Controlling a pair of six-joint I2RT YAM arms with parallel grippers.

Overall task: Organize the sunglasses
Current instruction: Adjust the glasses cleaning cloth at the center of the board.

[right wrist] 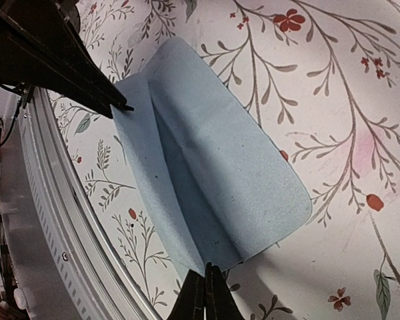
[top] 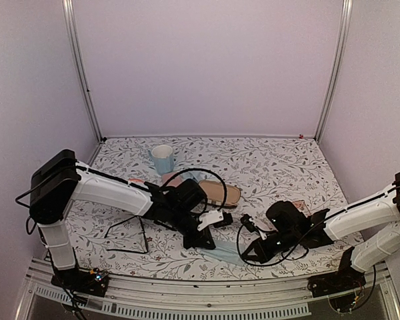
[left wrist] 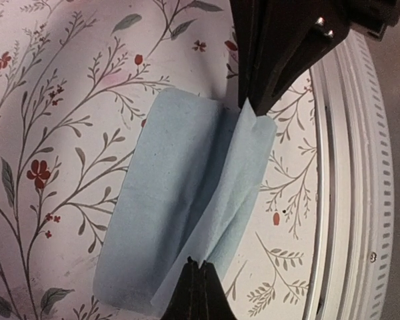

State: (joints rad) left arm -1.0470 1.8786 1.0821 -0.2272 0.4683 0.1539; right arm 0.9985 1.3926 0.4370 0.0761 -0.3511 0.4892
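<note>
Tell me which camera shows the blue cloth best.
Right wrist: the cloth fills the frame, its fold and both pinched edges clear. Left wrist shows nearly all of it; top external only a sliver.

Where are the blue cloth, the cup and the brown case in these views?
blue cloth (left wrist: 180, 200), left wrist view, flat left panel
cup (top: 164, 163), top view, side wall
brown case (top: 225, 195), top view, upper face

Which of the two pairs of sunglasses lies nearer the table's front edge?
The black wire-framed pair, in front of the left arm; the pale pinkish pair lies farther back, partly hidden by that arm.
</note>
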